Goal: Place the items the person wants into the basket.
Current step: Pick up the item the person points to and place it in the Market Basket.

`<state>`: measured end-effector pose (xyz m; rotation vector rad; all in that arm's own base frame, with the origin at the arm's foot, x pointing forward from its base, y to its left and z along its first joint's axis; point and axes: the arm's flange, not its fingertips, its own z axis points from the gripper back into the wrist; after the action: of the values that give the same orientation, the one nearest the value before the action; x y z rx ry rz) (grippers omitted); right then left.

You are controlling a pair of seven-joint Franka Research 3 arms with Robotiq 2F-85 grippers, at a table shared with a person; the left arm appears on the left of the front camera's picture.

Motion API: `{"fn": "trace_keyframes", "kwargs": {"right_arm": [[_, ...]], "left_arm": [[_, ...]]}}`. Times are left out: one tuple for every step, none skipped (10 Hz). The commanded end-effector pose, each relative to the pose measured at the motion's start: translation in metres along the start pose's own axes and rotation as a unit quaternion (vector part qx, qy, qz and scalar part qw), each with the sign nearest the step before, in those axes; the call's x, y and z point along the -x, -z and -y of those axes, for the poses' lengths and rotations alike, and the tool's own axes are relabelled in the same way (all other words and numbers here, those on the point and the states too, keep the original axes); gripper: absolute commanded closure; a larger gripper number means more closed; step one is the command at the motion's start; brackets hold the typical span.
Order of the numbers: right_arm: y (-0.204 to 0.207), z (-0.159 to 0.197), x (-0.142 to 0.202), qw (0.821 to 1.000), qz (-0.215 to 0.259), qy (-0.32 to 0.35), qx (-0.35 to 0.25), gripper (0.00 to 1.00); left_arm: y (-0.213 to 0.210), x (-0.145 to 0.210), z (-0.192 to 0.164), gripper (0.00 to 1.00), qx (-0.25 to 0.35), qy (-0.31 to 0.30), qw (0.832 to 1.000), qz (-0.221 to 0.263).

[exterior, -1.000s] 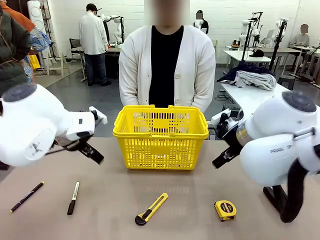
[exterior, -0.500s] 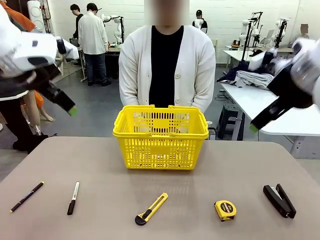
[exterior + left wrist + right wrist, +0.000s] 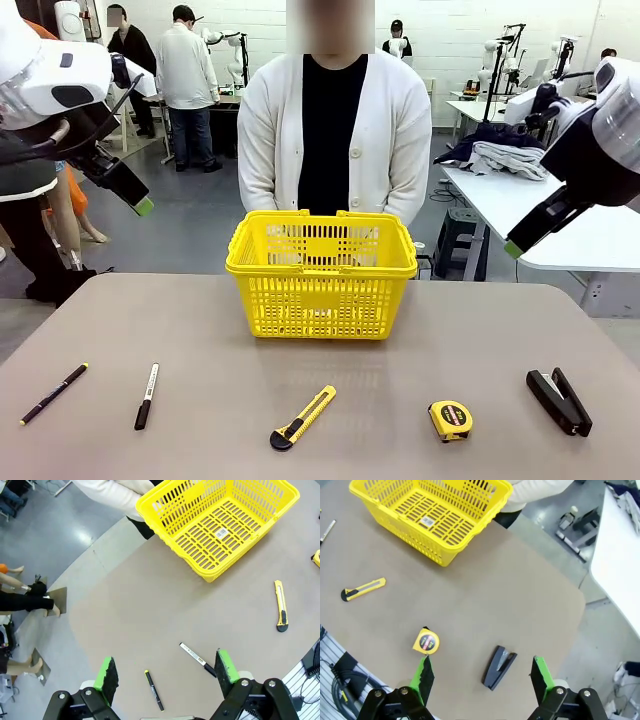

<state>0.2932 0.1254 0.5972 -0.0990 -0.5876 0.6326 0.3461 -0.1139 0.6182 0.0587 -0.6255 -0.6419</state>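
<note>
A: Five small things lie in a row along the near edge of the table [image 3: 220, 330]: a pen [image 3: 53, 394], a marker [image 3: 147, 396], a utility knife [image 3: 302, 418], a tape measure [image 3: 450, 420] and a stapler [image 3: 560, 401]. Where are the grippers?

B: Both high above the table, well apart from everything. The left gripper [image 3: 166, 670] has its jaws spread wide with nothing between them, looking down on the pen and marker. The right gripper [image 3: 481, 672] is just as wide and empty, above the stapler and tape measure.

A: And the basket [image 3: 320, 305]?

B: At the far middle of the table, empty, right in front of the person [image 3: 333, 130], whose arms hang down. Nothing is loaded yet, I'd say.

A: What could go wrong?

B: Grabbing the wrong thing, mostly. The tape measure sits near the stapler, and the utility knife lies between the marker and the tape measure. The pen is thin, round and flat on a smooth matte top; green pads [image 3: 107, 674] closing a little off could roll it away or scrape the table. The stapler is a hinged black wedge, its top slightly raised, so a pinch across the arm may let it swing open.

A: The basket itself?

B: Light-looking yellow plastic, lattice walls, slotted floor. A bump on the rim might shove it, and a pen dropped end-first could poke through a slot.
</note>
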Motion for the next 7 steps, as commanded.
{"fn": "trace_keyframes", "kwargs": {"right_arm": [[0.005, 0.002, 0.0, 1.0, 0.008, -0.001, 0.002, 0.0], [0.0, 0.0, 0.0, 1.0, 0.0, 0.0, 0.0, 0.0], [0.003, 0.021, 0.014, 0.992, -0.026, -0.07, -0.104, 0.0], [0.0, 0.041, 0.027, 0.982, -0.006, -0.077, -0.172, 0.0], [-0.007, 0.058, 0.042, 0.973, 0.017, -0.085, -0.212, 0.0], [-0.015, 0.081, 0.059, 0.964, 0.019, -0.093, -0.248, 0.0], [-0.021, 0.107, 0.079, 0.957, 0.049, -0.086, -0.272, 0.0]], "left_arm": [[0.001, 0.003, 0.001, 0.0, 0.001, -0.001, 1.0, 0.0], [0.0, 0.0, 0.0, 0.0, 0.0, 0.0, 1.0, 0.0], [0.004, 0.009, -0.03, 0.0, 0.158, -0.006, 0.987, 0.023], [0.001, 0.024, -0.058, 0.0, 0.268, 0.012, 0.962, 0.056], [-0.006, 0.04, -0.08, 0.0, 0.307, 0.022, 0.949, 0.071], [-0.021, 0.061, -0.101, 0.0, 0.318, 0.033, 0.944, 0.084], [-0.036, 0.083, -0.121, 0.0, 0.312, 0.034, 0.943, 0.108]]}}
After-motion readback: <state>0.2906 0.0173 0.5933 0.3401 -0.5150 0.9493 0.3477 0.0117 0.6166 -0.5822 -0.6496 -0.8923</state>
